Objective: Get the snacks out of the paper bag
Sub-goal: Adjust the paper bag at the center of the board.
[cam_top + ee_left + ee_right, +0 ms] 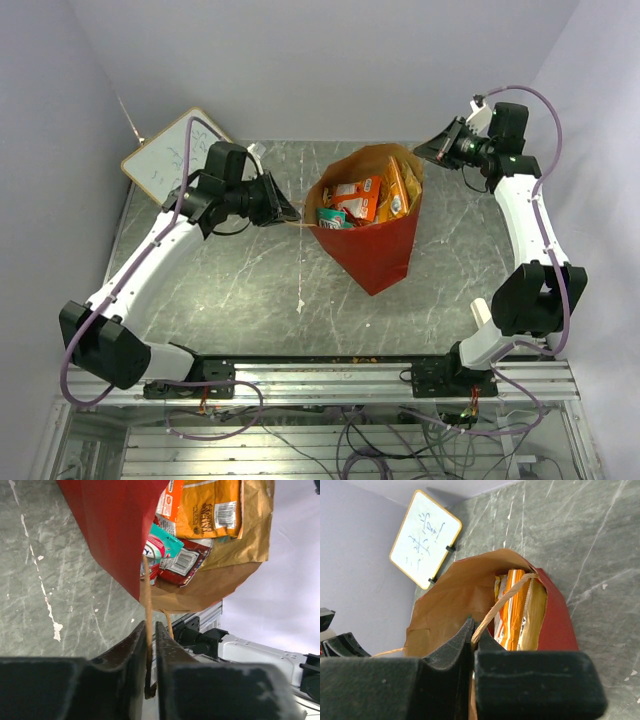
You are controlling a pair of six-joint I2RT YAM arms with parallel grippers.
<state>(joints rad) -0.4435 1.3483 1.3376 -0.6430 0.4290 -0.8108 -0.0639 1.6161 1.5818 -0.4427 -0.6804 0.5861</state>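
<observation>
The paper bag stands at the centre of the top view on the grey marbled table. Its red outside narrows toward the lower part of the frame and its brown mouth gapes open toward the upper part. The snacks sit inside, just below the rim. There are orange packets along the far wall, and a teal one and a red one are crowded under them. The bag's walls hide the lower parts of all of them.

At the left edge of the mouth, the left gripper has its fingers drawn close on a tan loop handle. The handle runs straight from the rim into the narrow slot between them. At the upper right of the mouth, the right gripper has its fingers pressed together on the second handle. In the right wrist view this handle arcs across the opening in front of an orange packet.

Both arms flank the bag, so each side of the opening has a gripper right at it. A whiteboard with scribbles leans in the upper left corner, well apart from the bag and behind the left arm. An aluminium rail carrying the arm bases crosses the bottom of the frame. Purple cables loop along both arms.
</observation>
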